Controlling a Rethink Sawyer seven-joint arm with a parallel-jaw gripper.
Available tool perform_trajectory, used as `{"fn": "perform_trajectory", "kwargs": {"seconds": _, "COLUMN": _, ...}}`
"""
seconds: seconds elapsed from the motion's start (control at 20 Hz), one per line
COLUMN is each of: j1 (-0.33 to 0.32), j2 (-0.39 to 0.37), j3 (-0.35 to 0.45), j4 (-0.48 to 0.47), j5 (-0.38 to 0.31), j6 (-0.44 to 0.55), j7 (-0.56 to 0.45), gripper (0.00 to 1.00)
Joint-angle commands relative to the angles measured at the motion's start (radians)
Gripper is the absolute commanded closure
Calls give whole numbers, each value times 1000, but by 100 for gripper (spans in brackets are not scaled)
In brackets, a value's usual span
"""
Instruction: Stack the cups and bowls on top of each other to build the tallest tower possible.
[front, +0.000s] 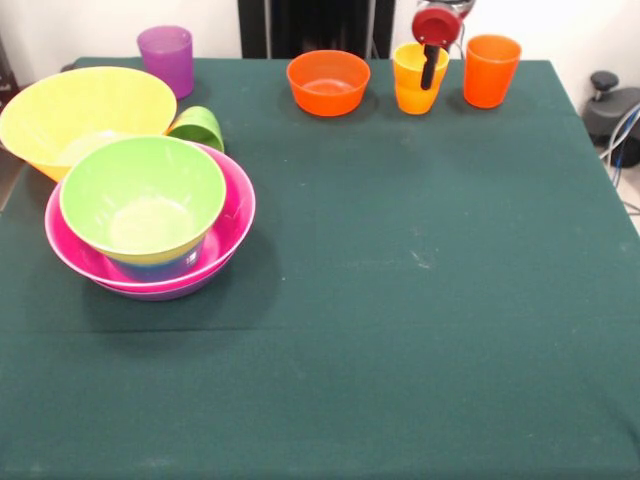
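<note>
Hand (430, 68) hanging right at the yellow-orange cup (418, 78); open or closed, cannot tell. Might knock it into the orange cup (491, 70) just beside.

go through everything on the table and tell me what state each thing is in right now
Green bowl: upright, nested on top of the pile.
Pink bowl: upright, under the green one.
Yellow bowl: tilted, beside the pile.
Green cup: on its side.
Purple cup: upright.
Orange bowl: upright, empty.
Yellow-orange cup: upright, hand at it.
Orange cup: upright.
</note>
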Motion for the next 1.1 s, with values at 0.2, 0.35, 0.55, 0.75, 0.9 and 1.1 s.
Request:
{"fn": "perform_trajectory", "kwargs": {"seconds": 0.2, "j1": -29, "j2": 73, "j3": 124, "j4": 68, "j5": 3, "j6": -127, "j7": 153, "gripper": 0}}
{"fn": "perform_trajectory", "kwargs": {"seconds": 0.35, "j1": -69, "j2": 87, "j3": 153, "j4": 89, "j5": -26, "j6": -162, "j7": 139, "gripper": 0}}
{"fn": "perform_trajectory", "kwargs": {"seconds": 0.55, "j1": -95, "j2": 94, "j3": 167, "j4": 105, "j5": -54, "j6": -180, "j7": 117, "gripper": 0}}
{"fn": "perform_trajectory", "kwargs": {"seconds": 0.75, "j1": -81, "j2": 98, "j3": 146, "j4": 104, "j5": -66, "j6": -186, "j7": 104, "gripper": 0}}
{"fn": "perform_trajectory", "kwargs": {"seconds": 0.9, "j1": -55, "j2": 86, "j3": 117, "j4": 106, "j5": -69, "j6": -183, "j7": 95, "gripper": 0}}
{"fn": "perform_trajectory", "kwargs": {"seconds": 1.1, "j1": -68, "j2": 60, "j3": 126, "j4": 139, "j5": -87, "j6": -187, "j7": 96, "gripper": 0}}
